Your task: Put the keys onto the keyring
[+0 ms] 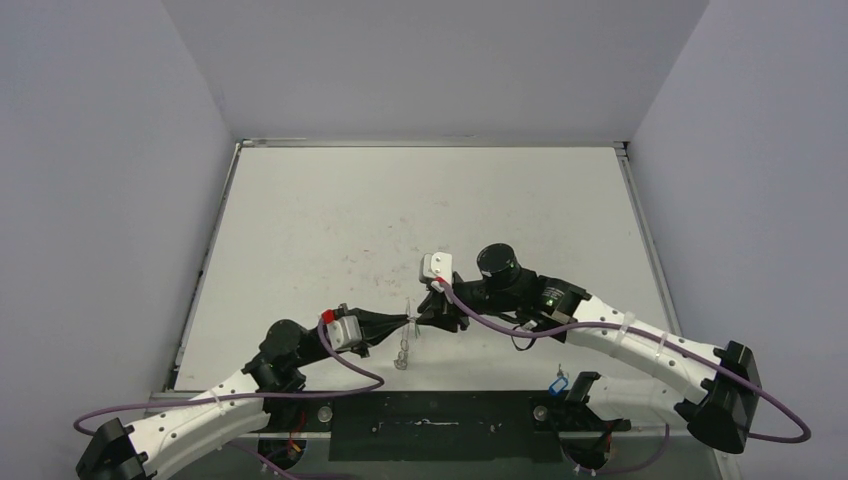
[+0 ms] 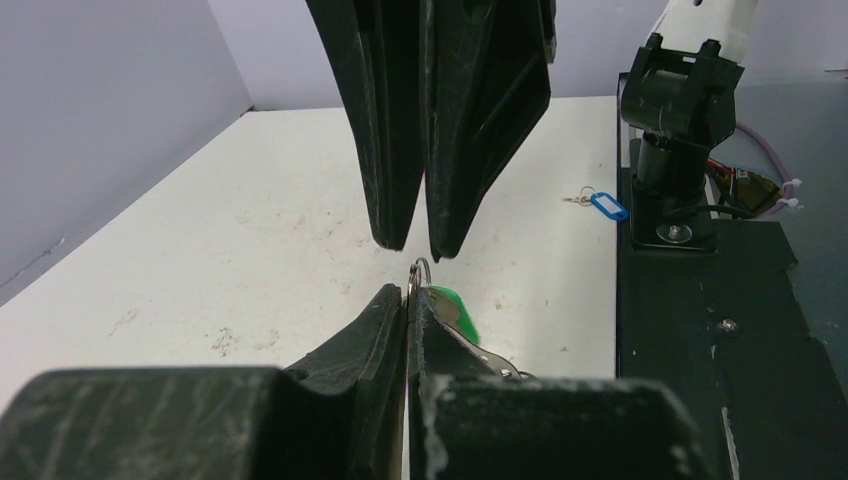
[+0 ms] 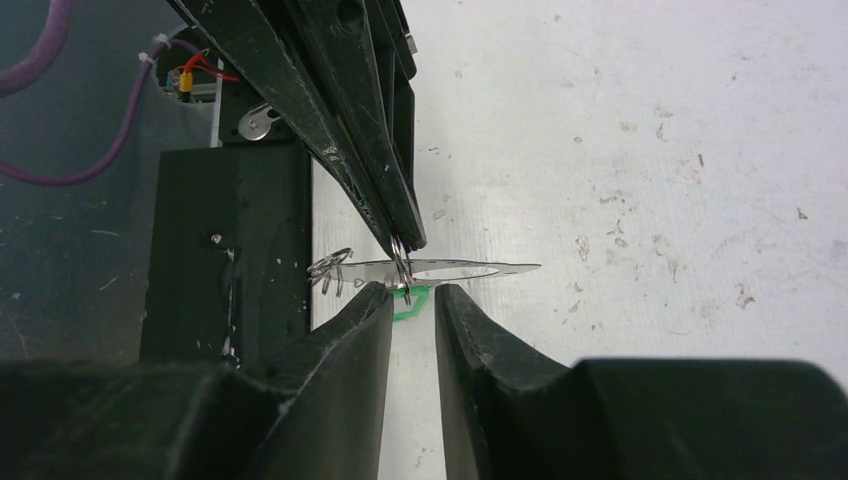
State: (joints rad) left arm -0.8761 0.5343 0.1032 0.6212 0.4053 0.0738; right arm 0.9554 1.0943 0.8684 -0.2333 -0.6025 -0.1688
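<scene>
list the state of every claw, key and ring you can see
left claw: shut on the thin pale-grey wire keyring
right claw: open, holding nothing
tiny green-tagged key: at the keyring by the claw tips, threading unclear
tiny blue-tagged key: lying loose on the white table, off the ring

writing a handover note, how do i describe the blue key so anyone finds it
Look to the white table's near edge, by the right arm's black base. Just left of that base lies the blue key, alone. Its bright blue tag sets it apart from the green-tagged key, which sits mid-table where the arms meet.
</scene>
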